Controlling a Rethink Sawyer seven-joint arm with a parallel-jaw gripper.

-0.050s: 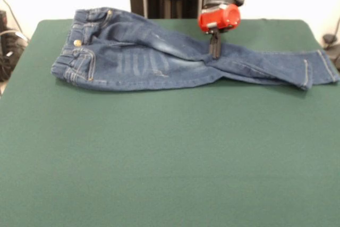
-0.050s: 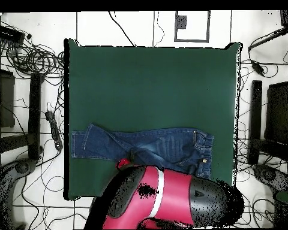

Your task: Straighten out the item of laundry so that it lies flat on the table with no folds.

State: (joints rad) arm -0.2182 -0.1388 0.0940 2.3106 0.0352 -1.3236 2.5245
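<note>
Green table (image 1: 159, 158): dark felt-like top, rectangular, far wider than its one item. No containers on it.

Item: jeans (image 1: 138, 59), small, blue denim, orange stitching, pale faded patches on the thigh, brass button (image 1: 78, 42) near the waistband. They lie along the far strip of the table in the front view, waistband to the left, legs running right. One leg lies partly over the other, with a fold ridge along the middle; the cuffs (image 1: 319, 70) end just short of the table's right edge. Not flat: creases show at the hip and where the legs overlap.

Tool: gripper (image 1: 214, 50), black fingers under a red wrist, arm coming down from above. Its tips sit on the jeans at about the knee, touching the cloth on the upper leg. The fingers look drawn close together, seemingly pinching denim, though the tips are too dark and small to be sure of the hold. In the overhead view the red and black arm (image 2: 170, 200) covers part of the jeans.

Edges and room: jeans lie close to the far edge of the table; waistband is near, but inside, the left edge. All of the table nearer than the jeans is bare felt, most of the surface. Cables (image 2: 32, 60) lie on the floor beyond the table's sides.
</note>
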